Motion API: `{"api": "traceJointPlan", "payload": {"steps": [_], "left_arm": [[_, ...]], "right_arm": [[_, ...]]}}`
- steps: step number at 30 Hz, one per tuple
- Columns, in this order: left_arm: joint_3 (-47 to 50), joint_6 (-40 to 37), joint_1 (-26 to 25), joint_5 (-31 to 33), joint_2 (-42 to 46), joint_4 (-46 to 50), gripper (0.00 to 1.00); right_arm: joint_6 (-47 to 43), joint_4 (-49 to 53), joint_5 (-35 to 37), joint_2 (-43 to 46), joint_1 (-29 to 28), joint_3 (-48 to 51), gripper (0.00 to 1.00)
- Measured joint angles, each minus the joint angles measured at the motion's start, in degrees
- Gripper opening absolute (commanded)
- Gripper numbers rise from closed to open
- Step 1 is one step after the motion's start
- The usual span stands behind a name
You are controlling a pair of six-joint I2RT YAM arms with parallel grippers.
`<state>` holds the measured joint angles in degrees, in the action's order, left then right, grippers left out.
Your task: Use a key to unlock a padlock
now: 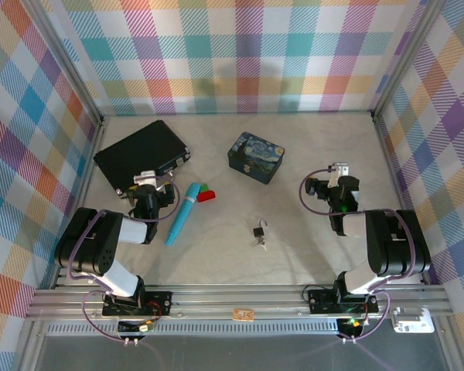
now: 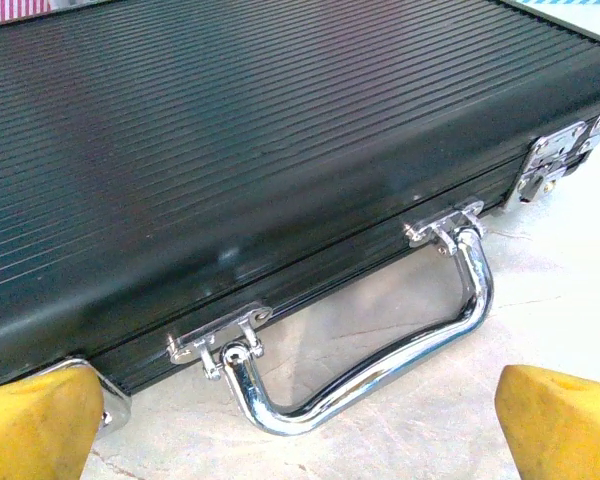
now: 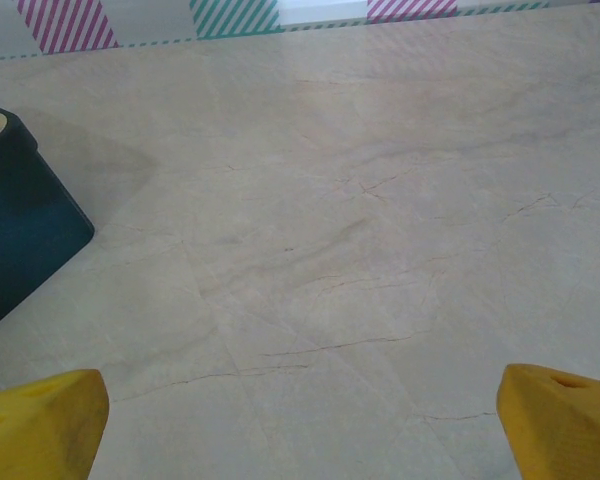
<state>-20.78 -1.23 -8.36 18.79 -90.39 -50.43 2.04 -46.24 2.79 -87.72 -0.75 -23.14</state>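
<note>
Padlock (image 1: 259,231): down on the table (image 1: 317,255), near the middle, between the two arms and well apart from both.
Key (image 1: 262,243): right at the padlock's near side; too small to tell whether they touch.
Tin (image 1: 256,157): blue, painted, farther back from the padlock; its dark corner (image 3: 20,230) edges into the right wrist view.
Pen (image 1: 182,214): turquoise, left of the padlock, with red and green blocks (image 1: 206,193) at its far tip.
Left gripper (image 2: 300,430): yellow fingers spread wide, holding nothing, facing the chrome handle (image 2: 380,350) of a black case (image 2: 230,150).
Right gripper (image 3: 300,420): fingers spread wide too, over bare table.
</note>
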Motion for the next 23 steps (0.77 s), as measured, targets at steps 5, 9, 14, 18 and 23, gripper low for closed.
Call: {"api": "traceJointPlan", "payload": {"steps": [5,9,14,18,23], "left_arm": [[-0.04,-0.13,0.00,-0.33,0.00,-0.96,1.00],[-0.04,-0.13,0.00,-0.35,0.00,-0.96,1.00],[-0.04,-0.13,0.00,-0.35,0.00,-0.96,1.00],[-0.04,-0.13,0.00,-0.33,0.00,-0.96,1.00],[-0.04,-0.13,0.00,-0.33,0.00,-0.96,1.00]], "right_arm": [[0.02,0.00,-0.33,0.00,0.00,0.00,0.99],[0.00,-0.02,-0.37,0.00,0.00,0.00,0.99],[0.02,0.00,-0.50,0.00,0.00,0.00,0.99],[0.00,-0.02,-0.50,0.00,0.00,0.00,0.99],[0.00,0.00,-0.50,0.00,0.00,0.00,0.99]]}}
